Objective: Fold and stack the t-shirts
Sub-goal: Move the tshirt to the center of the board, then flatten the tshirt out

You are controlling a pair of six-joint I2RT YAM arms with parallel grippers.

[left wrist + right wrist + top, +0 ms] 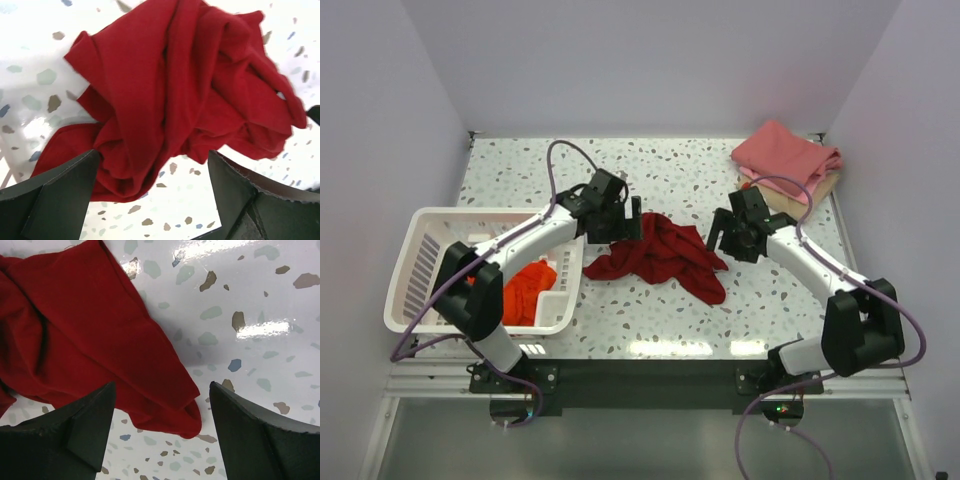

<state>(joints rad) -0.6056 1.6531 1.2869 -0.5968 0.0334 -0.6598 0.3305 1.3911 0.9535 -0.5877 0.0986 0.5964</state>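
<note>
Farthest left, a white slotted basket (pixel 412 262) sits on the speckled worktop (pixel 520 170). A bright orange-red t-shirt (pixel 528 290) lies bunched inside it at its near right end. The left arm reaches over the basket's far right corner, and the left hand (pixel 614 226) hangs above the left edge of the crimson t-shirt (pixel 662 255). In the left wrist view its two dark fingers (pixel 55 197) stand wide apart, with a rumpled mass of crimson cloth lying in the gap between them. The cloth comes right up beside one fingertip, yet nothing is pinched.

The crimson t-shirt itself lies crumpled and unfolded in the middle of the worktop, between the two hands, with one flap trailing toward the near right. To its right, the right hand (pixel 730 236) is low at the shirt's right edge. From the right wrist its fingers (pixel 260 440) are likewise spread wide. A smooth flap of the crimson shirt with a folded hem runs into the space between them, flat on the worktop and not gripped.

Far right, in the back corner, a folded pink t-shirt (pixel 786 156) rests on top of a folded tan t-shirt (pixel 810 192), of which only a strip shows beneath. This stack is well apart from the crimson one.
</note>
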